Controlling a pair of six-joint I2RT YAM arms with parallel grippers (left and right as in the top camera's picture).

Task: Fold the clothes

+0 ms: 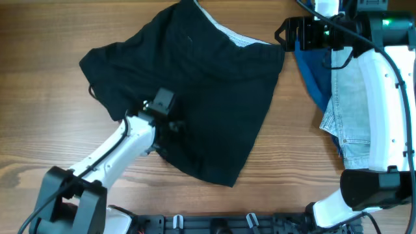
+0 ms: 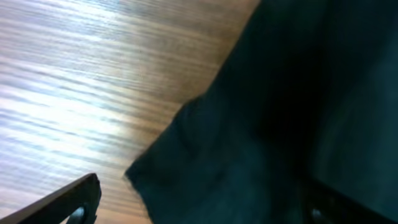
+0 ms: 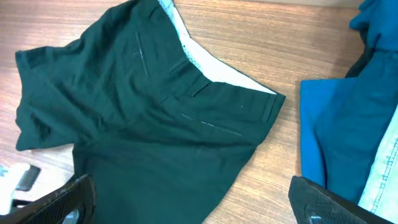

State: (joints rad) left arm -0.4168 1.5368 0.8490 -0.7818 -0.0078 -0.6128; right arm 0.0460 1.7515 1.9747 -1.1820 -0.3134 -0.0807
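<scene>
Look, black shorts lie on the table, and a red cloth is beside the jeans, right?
No, the cloth beside the jeans is blue, not red; the overhead view shows it. The black shorts do lie on the table.

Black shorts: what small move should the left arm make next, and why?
Probably lower the left gripper and shut its jaws on the edge of the black shorts. The left wrist view shows the jaws open with that cloth edge between them and nothing gripped, and the shorts lie spread out, not yet folded.
</scene>
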